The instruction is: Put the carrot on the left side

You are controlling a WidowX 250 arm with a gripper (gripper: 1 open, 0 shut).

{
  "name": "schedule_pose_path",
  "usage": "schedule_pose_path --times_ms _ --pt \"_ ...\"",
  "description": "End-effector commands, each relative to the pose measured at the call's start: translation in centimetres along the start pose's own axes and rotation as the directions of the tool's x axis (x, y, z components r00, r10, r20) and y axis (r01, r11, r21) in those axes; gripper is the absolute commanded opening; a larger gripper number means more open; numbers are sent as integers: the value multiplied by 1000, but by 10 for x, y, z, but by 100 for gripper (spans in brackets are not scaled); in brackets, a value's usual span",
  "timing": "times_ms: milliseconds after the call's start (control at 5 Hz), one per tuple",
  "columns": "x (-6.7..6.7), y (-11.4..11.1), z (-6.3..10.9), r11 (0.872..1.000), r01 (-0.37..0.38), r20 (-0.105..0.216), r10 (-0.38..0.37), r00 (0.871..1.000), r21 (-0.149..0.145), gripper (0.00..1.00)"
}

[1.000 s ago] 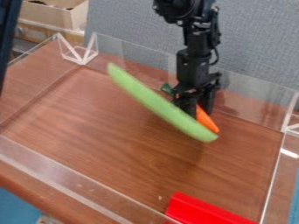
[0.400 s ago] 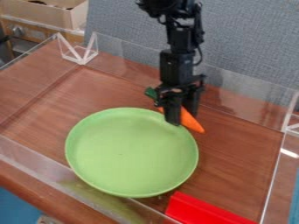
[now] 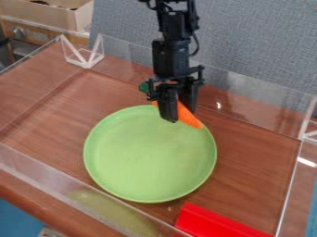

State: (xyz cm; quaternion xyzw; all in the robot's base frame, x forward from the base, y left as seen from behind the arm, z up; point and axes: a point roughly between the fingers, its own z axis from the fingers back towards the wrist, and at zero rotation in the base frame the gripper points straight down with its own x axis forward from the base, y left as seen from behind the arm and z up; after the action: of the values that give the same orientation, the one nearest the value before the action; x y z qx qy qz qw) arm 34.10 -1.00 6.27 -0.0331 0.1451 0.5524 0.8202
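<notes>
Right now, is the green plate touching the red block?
Apart: the camera view shows brown tabletop between the green plate and the red block.

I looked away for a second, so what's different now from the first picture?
The green plate was tipped up on its edge; now it lies flat. The robot's hand and the carrot moved a little to the left in the picture. The red block stayed put.
</notes>
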Motion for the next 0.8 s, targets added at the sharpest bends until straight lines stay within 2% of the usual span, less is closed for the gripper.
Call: schedule_pose_path --times_ms 0,200,600 --pt "-4 5 21 997 6 49 -2 999 -73 0" --pt "-6 9 11 998 5 60 -1 998 -67 0" --pt "7 14 -16 998 -13 68 17 998 -62 0"
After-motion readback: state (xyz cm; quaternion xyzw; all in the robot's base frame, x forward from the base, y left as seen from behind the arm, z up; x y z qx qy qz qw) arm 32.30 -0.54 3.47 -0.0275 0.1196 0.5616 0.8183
